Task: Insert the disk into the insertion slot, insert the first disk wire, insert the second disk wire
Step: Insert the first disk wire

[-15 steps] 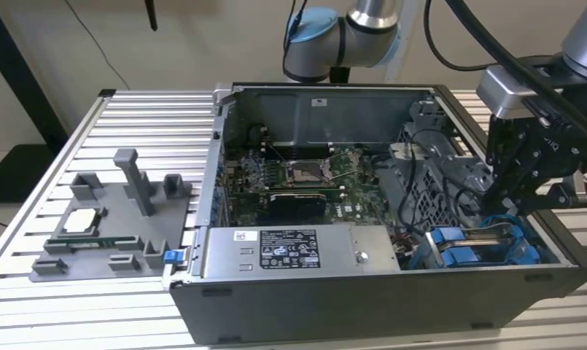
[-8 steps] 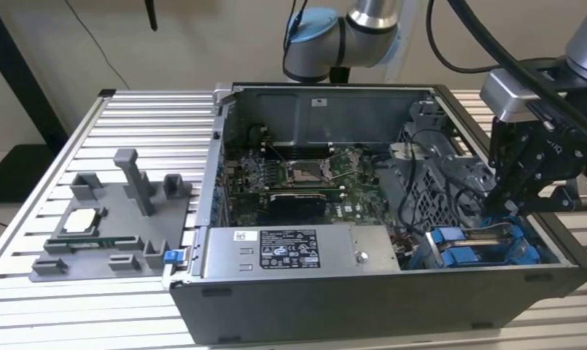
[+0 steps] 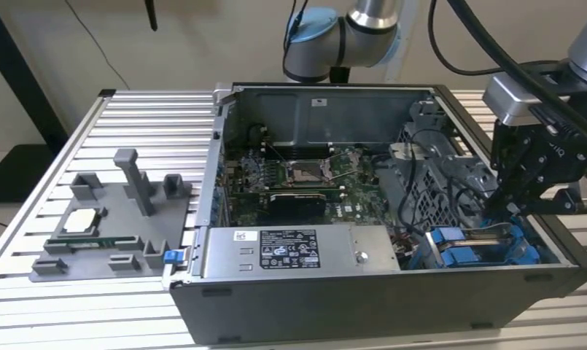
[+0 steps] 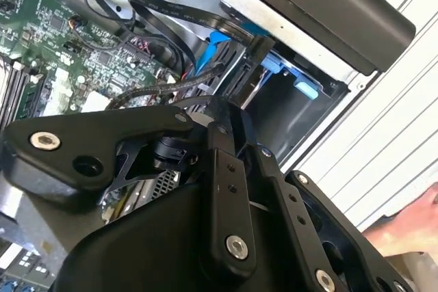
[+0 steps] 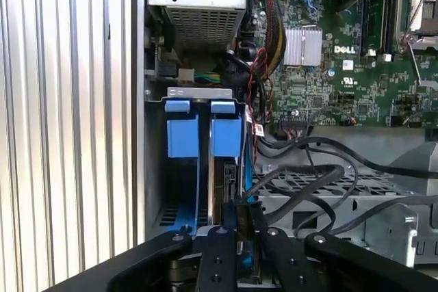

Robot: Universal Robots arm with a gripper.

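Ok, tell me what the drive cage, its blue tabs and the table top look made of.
Drive cage: looks like sheet metal, dull grey, punched with a grid of holes. Blue tabs: probably moulded plastic, smooth matt bright colour. Table top: likely aluminium, pale silvery ribbed slats with a soft sheen.

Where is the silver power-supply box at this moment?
In the exterior view, the power-supply box sits inside the open computer case, along the wall nearest the camera, just to the exterior view's left of the blue-fitted insertion slot.
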